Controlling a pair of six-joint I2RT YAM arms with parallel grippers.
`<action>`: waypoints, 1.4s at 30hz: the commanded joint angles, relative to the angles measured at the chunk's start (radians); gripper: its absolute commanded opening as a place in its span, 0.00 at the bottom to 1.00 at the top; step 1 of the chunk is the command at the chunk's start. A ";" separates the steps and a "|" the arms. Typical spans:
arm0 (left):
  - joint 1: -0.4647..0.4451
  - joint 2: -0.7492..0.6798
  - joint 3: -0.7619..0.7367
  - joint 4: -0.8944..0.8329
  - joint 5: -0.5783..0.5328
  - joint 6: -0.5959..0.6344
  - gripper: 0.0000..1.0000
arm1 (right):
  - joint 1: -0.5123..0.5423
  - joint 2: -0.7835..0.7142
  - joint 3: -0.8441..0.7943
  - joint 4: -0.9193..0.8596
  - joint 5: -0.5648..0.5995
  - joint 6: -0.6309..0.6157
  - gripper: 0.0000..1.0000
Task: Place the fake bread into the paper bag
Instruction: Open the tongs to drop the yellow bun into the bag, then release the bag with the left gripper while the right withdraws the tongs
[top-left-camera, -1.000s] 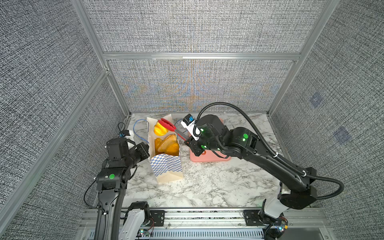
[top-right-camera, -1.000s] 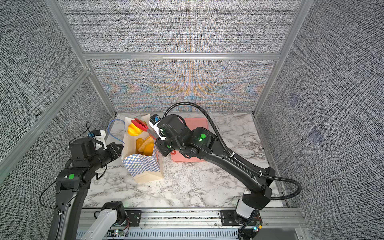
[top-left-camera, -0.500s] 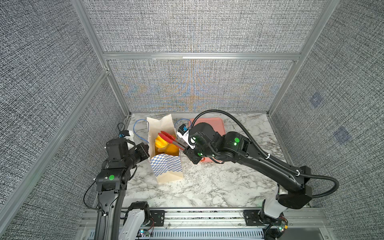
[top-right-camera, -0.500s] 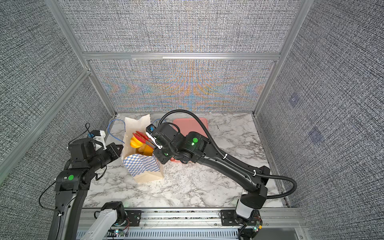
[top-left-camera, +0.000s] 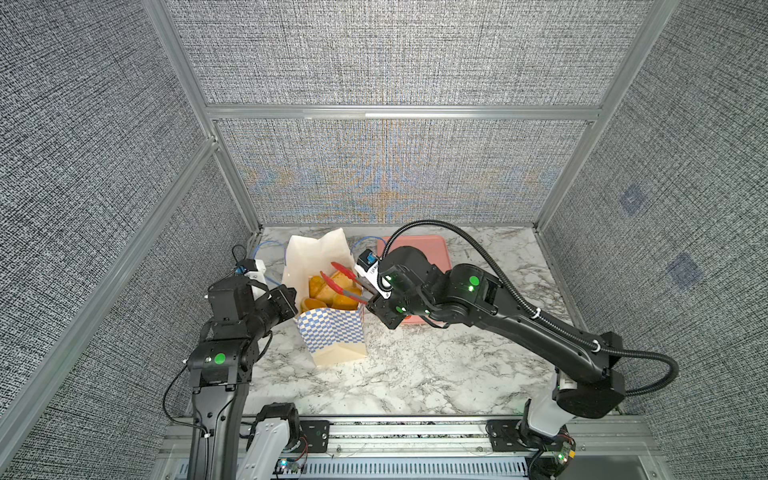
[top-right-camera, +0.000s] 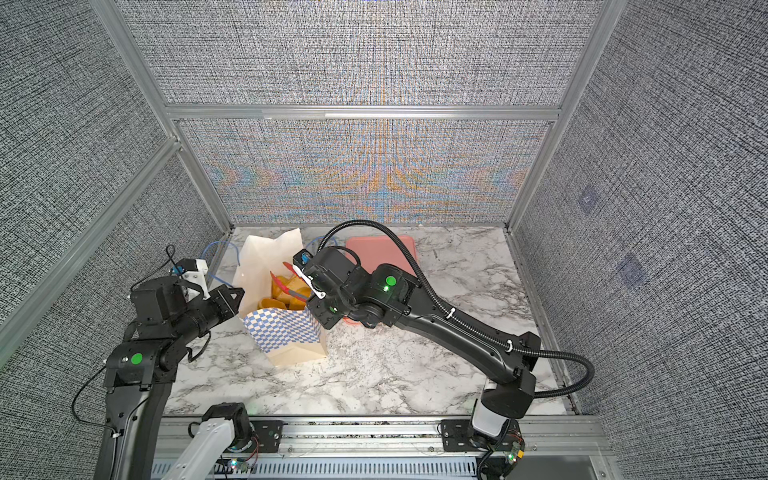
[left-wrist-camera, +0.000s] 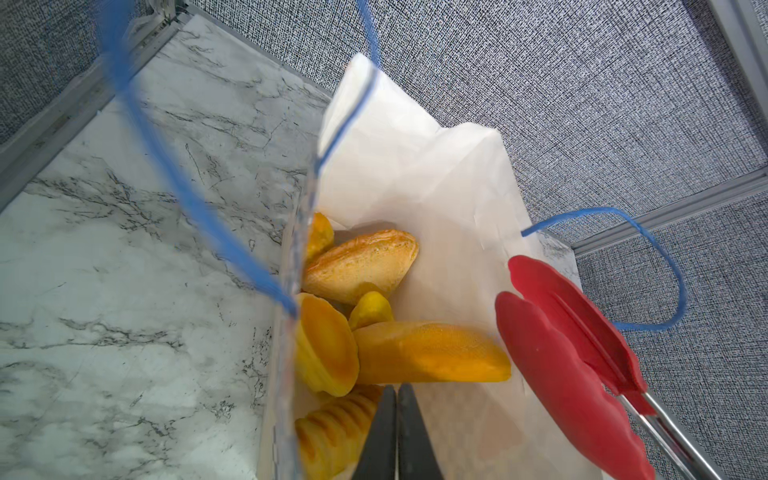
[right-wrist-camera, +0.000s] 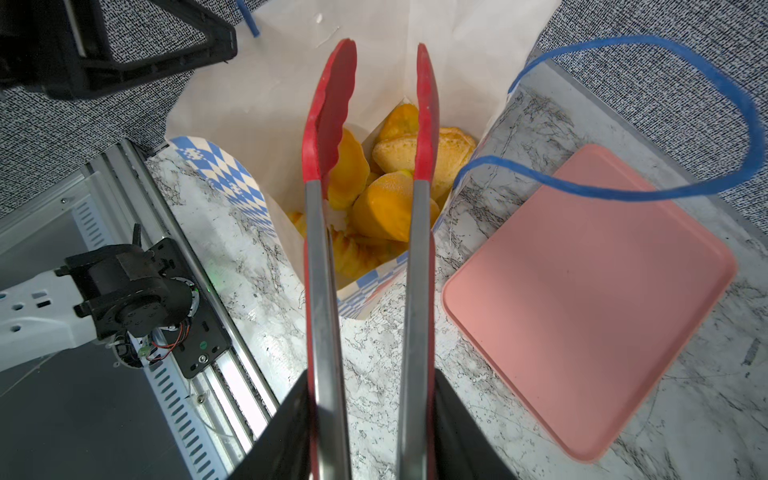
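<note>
Cream-white paper banded in blue-and-white checks forms the paper bag (top-left-camera: 332, 332) (top-right-camera: 286, 332), which stands upright and open on the grey-veined marble worktop (top-left-camera: 415, 370) (top-right-camera: 374, 374). Its thin blue cord handles (right-wrist-camera: 706, 95) flop outward.

The fake bread (top-left-camera: 322, 286) (top-right-camera: 282, 293), golden-yellow to orange-brown toy pastries, lies piled inside the bag. The left wrist view shows a long smooth loaf (left-wrist-camera: 428, 353), a paler oval bun (left-wrist-camera: 361, 262) and a ridged roll (left-wrist-camera: 332, 432) close to the left gripper's fingers.

The right gripper (right-wrist-camera: 370, 386) (top-left-camera: 372, 302) reaches in from the right of both top views. It clasps the red-tipped steel tongs (right-wrist-camera: 328, 124) (top-left-camera: 345, 280) by their red-covered handles. Its jaws stand partly apart, one black finger against the outside of each arm. The tongs' red tips are spread and hang over the mouth of the bag, above the pile of bread.

The left gripper (left-wrist-camera: 396, 392) (top-left-camera: 289, 299) sits at the bag's left rim with its jaws pressed together. Only a hairline shows between them, and I cannot tell whether paper is nipped there.

A flat pink plastic tray (right-wrist-camera: 582, 299) (top-left-camera: 419, 249) lies on the worktop just beside the bag on its right. In both top views the right arm hides part of it.
</note>
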 joint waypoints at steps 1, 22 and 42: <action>0.000 -0.003 0.010 -0.010 -0.009 0.015 0.08 | 0.002 -0.007 0.016 0.045 0.009 -0.005 0.43; 0.000 0.089 0.300 -0.072 -0.153 0.181 0.76 | -0.116 -0.162 -0.028 0.122 0.094 -0.025 0.40; 0.307 0.406 0.335 0.260 -0.269 0.052 0.78 | -0.776 -0.389 -0.453 0.245 -0.102 0.075 0.40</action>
